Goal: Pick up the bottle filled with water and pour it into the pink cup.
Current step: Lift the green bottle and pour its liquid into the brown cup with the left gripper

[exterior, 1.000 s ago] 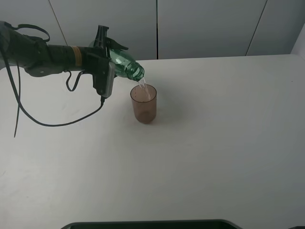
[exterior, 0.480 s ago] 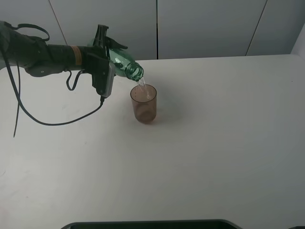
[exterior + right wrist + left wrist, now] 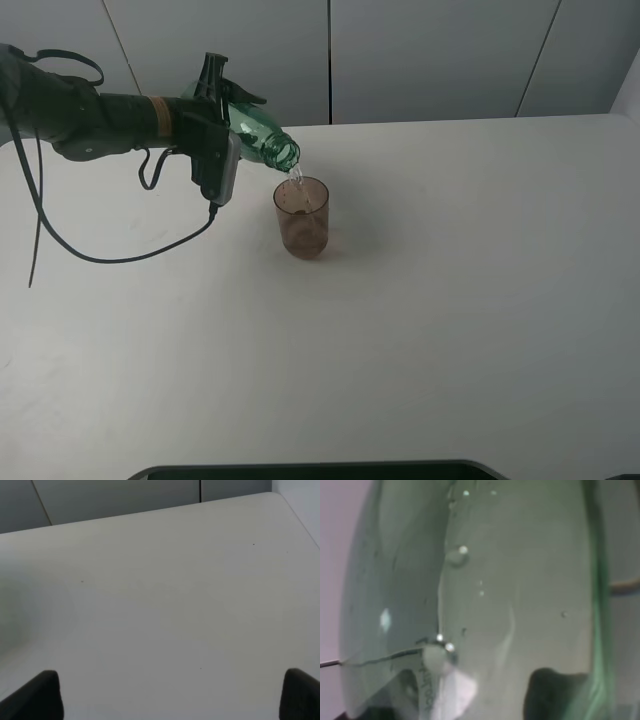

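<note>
The green-tinted bottle [image 3: 262,138] is tipped almost level above the table, its open mouth pointing down over the pink cup [image 3: 302,218]. A thin stream of water falls from the mouth into the cup, which stands upright on the white table. My left gripper [image 3: 230,125] is shut on the bottle's body, just left of the cup. In the left wrist view the bottle [image 3: 495,600] fills the picture, with droplets on its wall. The right wrist view has my right gripper [image 3: 170,695] open over bare table, its dark fingertips [image 3: 30,697] far apart.
A black cable [image 3: 120,258] loops from the left arm down onto the table [image 3: 450,300]. A dark rim [image 3: 320,468] runs along the near edge. Grey wall panels stand behind the table's far edge.
The bottle's mouth has hardly moved. Water keeps running into the cup. The cup has not moved.
</note>
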